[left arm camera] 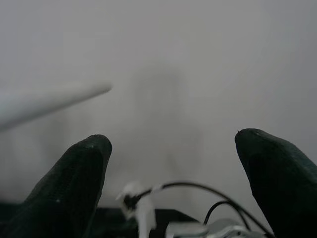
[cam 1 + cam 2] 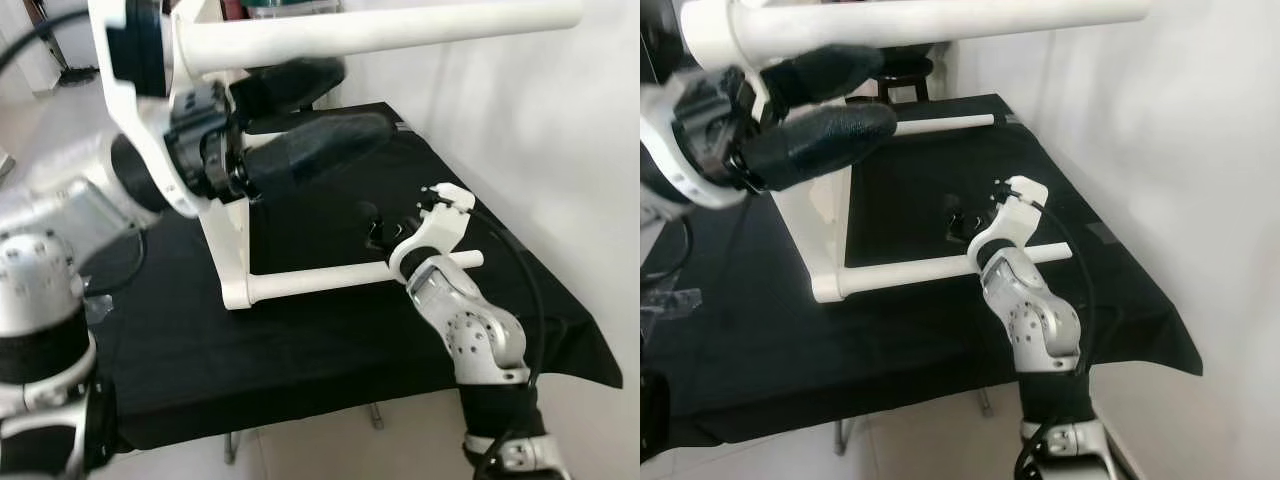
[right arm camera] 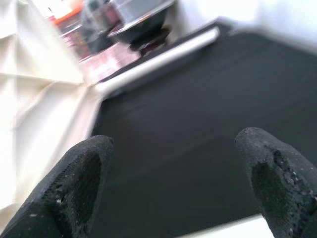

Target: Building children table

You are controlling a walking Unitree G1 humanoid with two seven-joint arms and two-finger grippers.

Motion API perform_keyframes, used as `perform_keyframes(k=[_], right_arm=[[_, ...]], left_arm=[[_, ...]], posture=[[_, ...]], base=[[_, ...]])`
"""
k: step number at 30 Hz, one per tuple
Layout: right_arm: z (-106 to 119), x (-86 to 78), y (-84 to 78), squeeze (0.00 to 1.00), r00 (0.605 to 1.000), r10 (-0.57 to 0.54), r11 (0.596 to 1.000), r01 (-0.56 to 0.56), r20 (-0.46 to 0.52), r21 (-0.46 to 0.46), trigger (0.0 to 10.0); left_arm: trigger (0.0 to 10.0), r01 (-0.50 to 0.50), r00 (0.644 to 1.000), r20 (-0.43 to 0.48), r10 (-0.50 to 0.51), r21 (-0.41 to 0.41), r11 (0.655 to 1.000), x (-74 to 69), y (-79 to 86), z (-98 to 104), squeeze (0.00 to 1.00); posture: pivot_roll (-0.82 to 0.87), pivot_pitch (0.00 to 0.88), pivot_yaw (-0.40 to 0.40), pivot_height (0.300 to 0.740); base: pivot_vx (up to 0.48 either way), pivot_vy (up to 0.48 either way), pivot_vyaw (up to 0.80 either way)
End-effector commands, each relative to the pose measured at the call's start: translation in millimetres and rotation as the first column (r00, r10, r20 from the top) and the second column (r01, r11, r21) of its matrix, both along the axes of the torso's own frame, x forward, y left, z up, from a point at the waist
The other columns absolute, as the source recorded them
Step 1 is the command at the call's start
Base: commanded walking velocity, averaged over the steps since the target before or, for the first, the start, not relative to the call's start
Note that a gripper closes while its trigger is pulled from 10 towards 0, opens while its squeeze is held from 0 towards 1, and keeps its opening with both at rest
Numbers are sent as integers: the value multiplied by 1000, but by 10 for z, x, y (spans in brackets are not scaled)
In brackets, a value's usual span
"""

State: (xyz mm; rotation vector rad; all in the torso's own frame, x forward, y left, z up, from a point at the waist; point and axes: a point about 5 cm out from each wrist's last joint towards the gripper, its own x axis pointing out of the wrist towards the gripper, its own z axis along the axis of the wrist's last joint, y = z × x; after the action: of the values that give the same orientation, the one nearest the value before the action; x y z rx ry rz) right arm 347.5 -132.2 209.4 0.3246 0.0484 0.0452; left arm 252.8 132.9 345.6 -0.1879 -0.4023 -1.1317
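- Black cloth (image 2: 300,350) covered the work table before us and draped over its near edge, with pale floor below.
- Nearest us on the left, our left arm (image 2: 50,260) rose in silver segments close to the camera, somewhat blurred.
- Our left gripper (image 2: 320,110) was lifted high over the table's left half. Its two thick black fingers (image 2: 315,145) were spread apart with nothing between them, one above the other in the head views. In the left wrist view the fingertips (image 1: 79,173) stood wide apart against a plain pale wall.
- Nearer on the right, our right arm (image 2: 480,340) came up from the table's front edge, a black cable looping along it.
- Our right gripper (image 2: 385,232) reached over the cloth near the table's middle. In the right wrist view its fingers (image 3: 74,188) were spread wide, holding nothing, above the dark cloth.
- White children's table frame (image 2: 228,250) stood on the cloth on its side: a flat panel upright, one round leg (image 2: 320,280) lying along the cloth toward our right arm, touching or just beside its white wrist.
- Farther back, a second leg (image 2: 950,123) lay near the far edge, and a third leg (image 2: 400,28) jutted out high across the top of the view.
- Beyond and to the right stood a plain white wall (image 2: 540,120).
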Motion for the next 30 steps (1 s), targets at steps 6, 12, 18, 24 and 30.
perform_keyframes(k=[6, 12, 18, 24, 30], right_arm=[[131, 83, -135, 0, 992, -69, 975, 90, 107, -203, 10000], [42, 73, -208, 0, 990, -98, 949, 124, 102, -291, 10000], [-71, 74, -334, 0, 986, -146, 931, 166, 86, -326, 10000], [-161, 26, -297, 0, 991, -115, 932, 132, 72, -336, 10000], [-389, -70, -277, 0, 996, -82, 922, 85, 26, -378, 10000]], left_arm=[[10000, -323, 916, -248, 316, 12, 946, 212, 115, -713, 0], [10000, -379, 866, -336, 370, 40, 924, 138, 15, -1040, 0], [10000, -438, 832, -346, 434, 69, 896, 95, -37, -1252, 0], [10000, -520, 782, -343, 520, 98, 848, 115, 32, -1407, 0], [10000, -591, 722, -354, 594, 130, 796, 133, 136, -1519, 0]], posture=[[40, 0, 29, 740], [40, 0, 15, 740], [37, 0, 16, 740], [29, 0, 14, 740], [28, 0, 12, 740]], base=[[0, 0, 0], [0, 0, 0], [0, 0, 0], [0, -348, 0], [0, -474, 0]])
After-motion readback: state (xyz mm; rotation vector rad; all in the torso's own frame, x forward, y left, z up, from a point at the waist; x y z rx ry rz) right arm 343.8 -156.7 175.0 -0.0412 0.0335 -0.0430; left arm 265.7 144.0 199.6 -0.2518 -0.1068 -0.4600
